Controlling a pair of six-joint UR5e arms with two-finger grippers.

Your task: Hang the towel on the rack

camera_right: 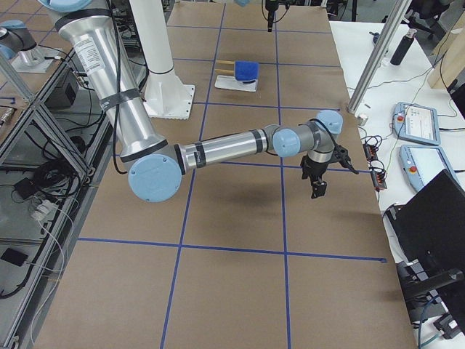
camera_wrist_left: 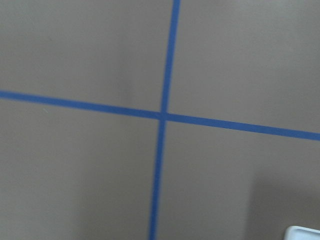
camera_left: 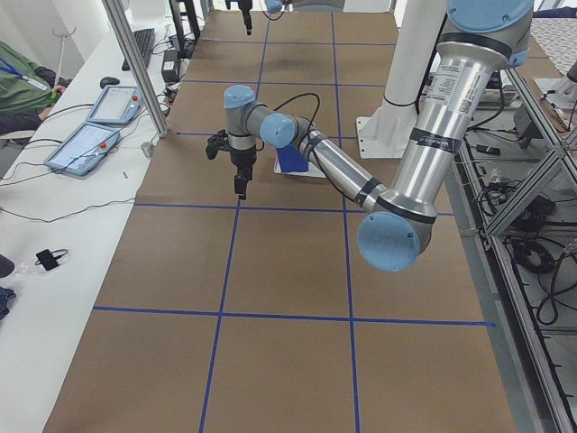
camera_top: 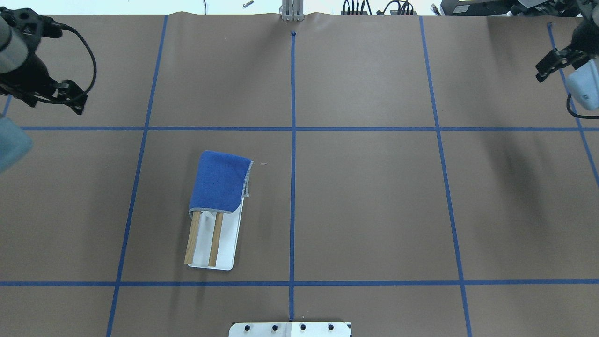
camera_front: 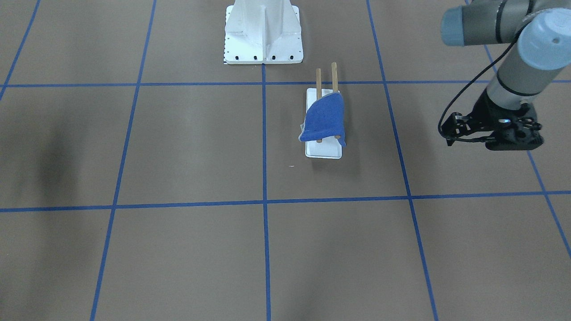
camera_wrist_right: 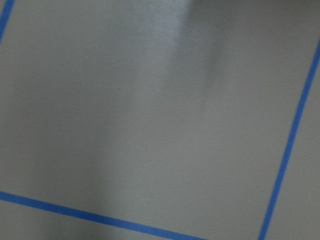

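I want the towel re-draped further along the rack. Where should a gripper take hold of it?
Probably the grey-edged flap where the towel hangs off the rack toward the table's middle. Come in from that side: there the cloth hangs free, while on top it lies across both rods.

- Your left arm [camera_left: 329, 167] reaches far out from the base, with its forearm close to level.
- Its wrist bends so the left hand [camera_left: 240, 185] points straight down and hangs above the worktop [camera_left: 288, 262], not touching it.
- Your right arm [camera_right: 225, 149] is stretched out the same way on the opposite side.
- The right hand [camera_right: 317, 189] also points down, clear of the worktop.
- Both hands' fingers are wide open. The fingers show in the outside views, but neither wrist camera shows them.
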